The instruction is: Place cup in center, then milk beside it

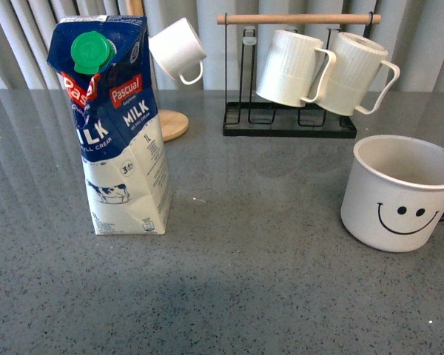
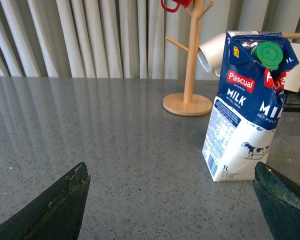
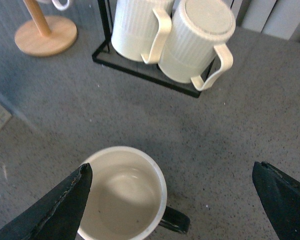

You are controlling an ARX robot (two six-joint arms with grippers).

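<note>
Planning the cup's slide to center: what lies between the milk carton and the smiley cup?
Nothing: the front view shows only bare grey tabletop between the milk and the cup.

The milk stands upright near the wooden mug tree, pincer spread wide.

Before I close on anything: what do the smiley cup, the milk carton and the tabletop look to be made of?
Cup: probably ceramic, maybe enamel; thick rounded rim, soft white sheen. Milk carton: coated printed paperboard, with sharp folds and a creased lower side; green cap looks plastic. Tabletop: grey speckled stone or laminate, polished enough to reflect the curtains.
</note>
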